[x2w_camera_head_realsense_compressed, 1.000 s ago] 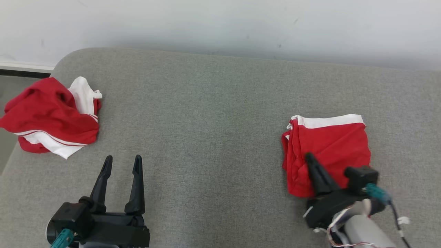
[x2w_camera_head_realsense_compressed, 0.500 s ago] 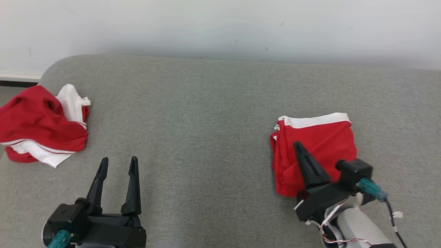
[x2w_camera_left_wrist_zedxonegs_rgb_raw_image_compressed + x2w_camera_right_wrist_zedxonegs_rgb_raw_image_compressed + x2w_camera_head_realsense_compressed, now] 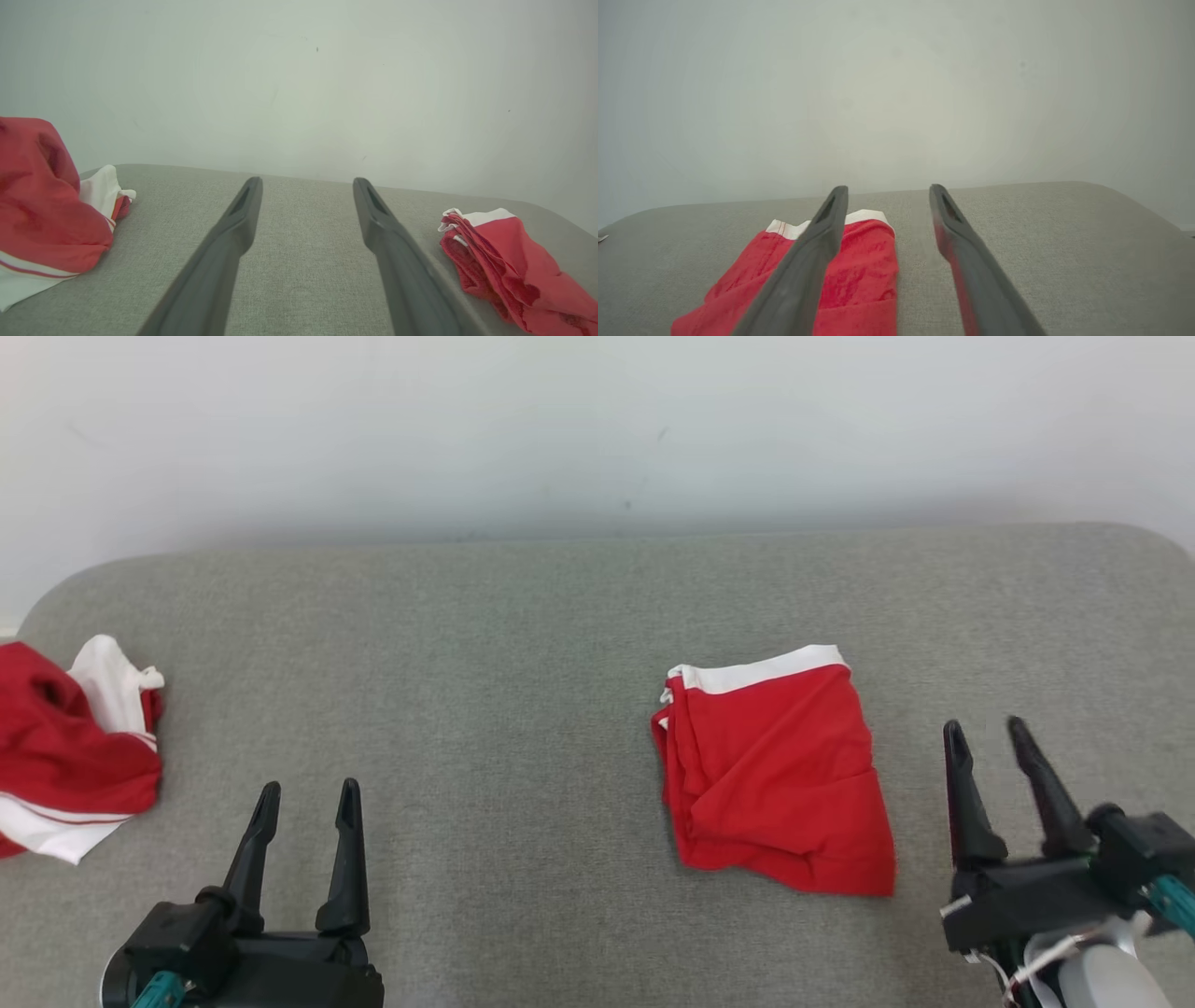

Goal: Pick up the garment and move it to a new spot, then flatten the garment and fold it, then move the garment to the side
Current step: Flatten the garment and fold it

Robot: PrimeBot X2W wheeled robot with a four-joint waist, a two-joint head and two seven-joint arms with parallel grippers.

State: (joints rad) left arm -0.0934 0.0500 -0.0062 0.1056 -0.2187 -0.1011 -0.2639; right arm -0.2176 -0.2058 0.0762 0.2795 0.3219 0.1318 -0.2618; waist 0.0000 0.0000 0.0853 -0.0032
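Both left fingers [image 3: 346, 859] and right fingers [image 3: 966, 803] parted, empty, folded red garment [image 3: 775, 775], woven grey tabletop [image 3: 523, 644]

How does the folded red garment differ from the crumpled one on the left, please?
The folded garment lies flat in a rectangle; the crumpled garment is a bunched heap. The folded garment shows white mostly along its far edge; the crumpled garment shows white patches and stripes. Both are red and white.

Our left tool [image 3: 308, 788] and right tool [image 3: 984, 724] sit low at either side, dark fingers [image 3: 347, 859] pointing up, both parted and holding nothing.
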